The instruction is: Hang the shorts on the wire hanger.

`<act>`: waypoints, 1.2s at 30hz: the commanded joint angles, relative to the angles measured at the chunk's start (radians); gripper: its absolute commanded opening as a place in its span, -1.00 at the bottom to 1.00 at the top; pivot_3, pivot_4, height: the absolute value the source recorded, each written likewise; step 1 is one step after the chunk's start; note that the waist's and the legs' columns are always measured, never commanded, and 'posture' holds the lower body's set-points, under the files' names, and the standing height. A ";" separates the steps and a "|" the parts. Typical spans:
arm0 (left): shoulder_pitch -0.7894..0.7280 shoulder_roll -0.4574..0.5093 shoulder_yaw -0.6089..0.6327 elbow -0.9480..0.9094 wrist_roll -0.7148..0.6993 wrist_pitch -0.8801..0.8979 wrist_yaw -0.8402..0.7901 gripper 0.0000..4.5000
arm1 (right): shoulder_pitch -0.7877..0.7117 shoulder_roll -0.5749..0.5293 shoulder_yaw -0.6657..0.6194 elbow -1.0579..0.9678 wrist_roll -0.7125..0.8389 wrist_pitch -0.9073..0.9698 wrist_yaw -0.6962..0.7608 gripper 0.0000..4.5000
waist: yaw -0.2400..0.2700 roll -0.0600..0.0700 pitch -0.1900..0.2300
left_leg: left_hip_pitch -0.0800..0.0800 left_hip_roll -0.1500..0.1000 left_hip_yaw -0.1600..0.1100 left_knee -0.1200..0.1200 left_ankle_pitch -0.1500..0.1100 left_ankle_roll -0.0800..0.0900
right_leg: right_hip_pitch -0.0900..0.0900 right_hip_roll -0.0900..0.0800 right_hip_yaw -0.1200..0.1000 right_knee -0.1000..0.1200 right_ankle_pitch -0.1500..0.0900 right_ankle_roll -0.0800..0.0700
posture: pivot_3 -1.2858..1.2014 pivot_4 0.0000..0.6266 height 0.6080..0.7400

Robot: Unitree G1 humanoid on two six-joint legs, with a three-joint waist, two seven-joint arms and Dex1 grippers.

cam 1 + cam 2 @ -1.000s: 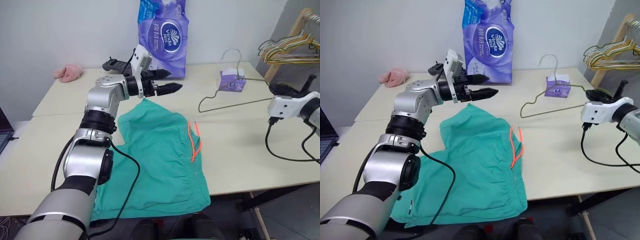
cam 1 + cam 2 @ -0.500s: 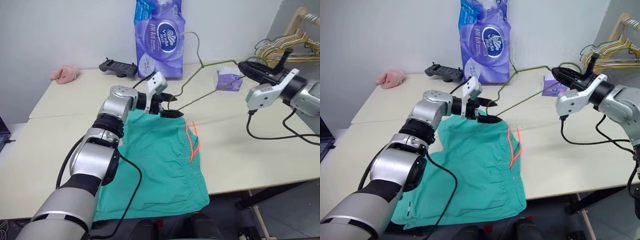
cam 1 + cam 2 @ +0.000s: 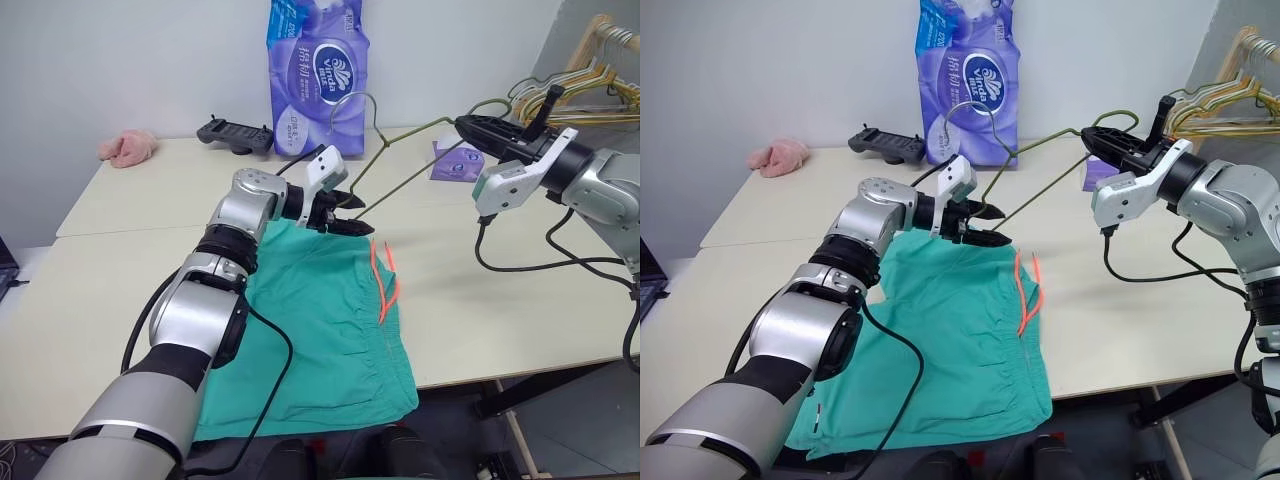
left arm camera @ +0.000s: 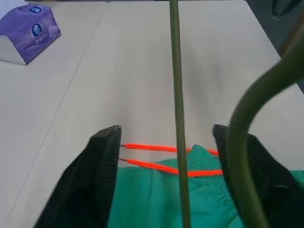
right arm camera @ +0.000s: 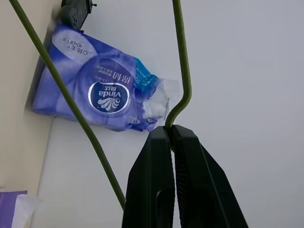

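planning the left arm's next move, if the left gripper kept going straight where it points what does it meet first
Probably the wire hanger: one rod already stands between the open fingers of the left gripper. Past it lie the orange drawstring and bare table, though depth is unclear.

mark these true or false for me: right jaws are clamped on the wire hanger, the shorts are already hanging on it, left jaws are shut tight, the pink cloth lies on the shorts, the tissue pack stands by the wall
1. The right gripper is clamped on the wire hanger. True.
2. The shorts already hang on the hanger. False: they lie flat on the table, with the hanger held in the air above it.
3. The left gripper is shut tight. False: its jaws stand apart, with a hanger wire running between them.
4. The pink cloth lies on the shorts. False: it sits at the far left corner of the table, well apart from them.
5. The purple tissue pack stands against the wall. True.
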 commanded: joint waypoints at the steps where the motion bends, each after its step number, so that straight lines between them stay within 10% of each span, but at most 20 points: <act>1: -0.016 0.010 0.009 -0.015 0.001 -0.010 -0.014 -0.13 | -0.026 -0.005 -0.026 -0.020 0.001 0.004 -0.004 -1.00 | 0.000 0.000 0.000 | 0.000 0.000 0.000 0.000 0.000 0.000 | 0.000 0.000 0.000 0.000 0.000 0.000 | 0.02 -0.78 1.00; 8: -0.013 0.009 0.012 -0.019 0.002 -0.008 -0.009 -0.99 | -0.031 0.005 -0.024 -0.031 0.012 0.016 0.013 -1.00 | 0.000 0.000 0.000 | 0.000 0.000 0.000 0.000 0.000 0.000 | 0.000 0.000 0.000 0.000 0.000 0.000 | 0.03 -0.77 1.00; 13: -0.018 0.006 0.008 -0.011 0.027 -0.045 0.054 -0.99 | 0.011 0.019 -0.013 -0.050 0.037 0.139 0.117 -1.00 | 0.000 0.000 0.000 | 0.000 0.000 0.000 0.000 0.000 0.000 | 0.000 0.000 0.000 0.000 0.000 0.000 | 0.02 -0.78 1.00; 26: -0.030 0.096 -0.114 0.141 0.335 -0.376 0.603 -1.00 | 0.208 0.038 -0.106 -0.265 0.185 0.462 0.288 0.99 | 0.000 0.000 0.000 | 0.001 0.001 0.000 0.000 0.000 0.000 | 0.000 -0.004 0.000 0.001 0.001 0.000 | 0.02 -0.82 1.00; 36: -0.017 0.149 -0.277 0.110 0.576 -0.619 0.842 -1.00 | 0.150 0.130 -0.021 -0.284 0.146 0.681 0.362 0.99 | 0.006 0.000 0.000 | 0.000 -0.001 0.000 0.001 0.000 0.000 | 0.000 -0.004 -0.001 0.001 0.001 0.001 | 0.01 -0.87 1.00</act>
